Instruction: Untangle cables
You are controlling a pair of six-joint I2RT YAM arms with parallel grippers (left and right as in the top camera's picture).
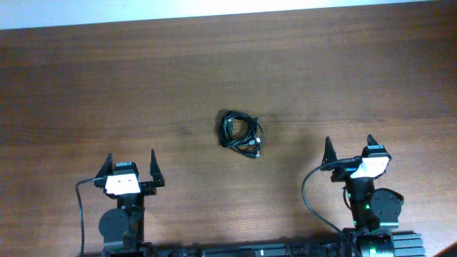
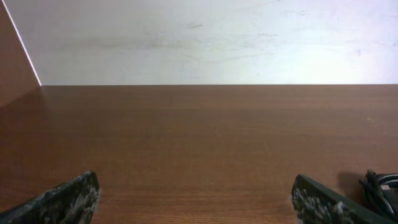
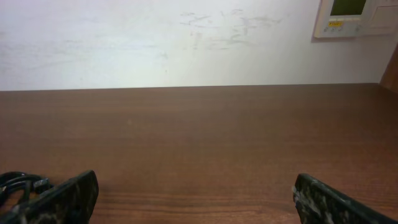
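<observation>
**A:** Item one?

**B:** Cables (image 1: pixel 240 134): one small dark knot of thin black cord, lying near the middle of the wooden table (image 1: pixel 107 86). The loops are bunched, so single cords cannot be told apart. A short end pokes out on the side nearest the arms.

**A:** Anything touching it?

**B:** Nothing.

**A:** Item two?

**B:** Left gripper (image 1: pixel 131 155): at the near edge, left of the knot and well apart from it. Fingers are spread wide with only bare wood between them. Its wrist view catches the knot at the far right margin.

**A:** Item three?

**B:** Right gripper (image 1: pixel 349 141): at the near edge, right of the knot and well apart. Fingers are spread wide and hold nothing. Its wrist view has the knot at the lower left.

**A:** Surroundings?

**B:** White wall (image 2: pixel 199 37) behind the table, with a pale panel (image 3: pixel 354 17) mounted on it.
</observation>
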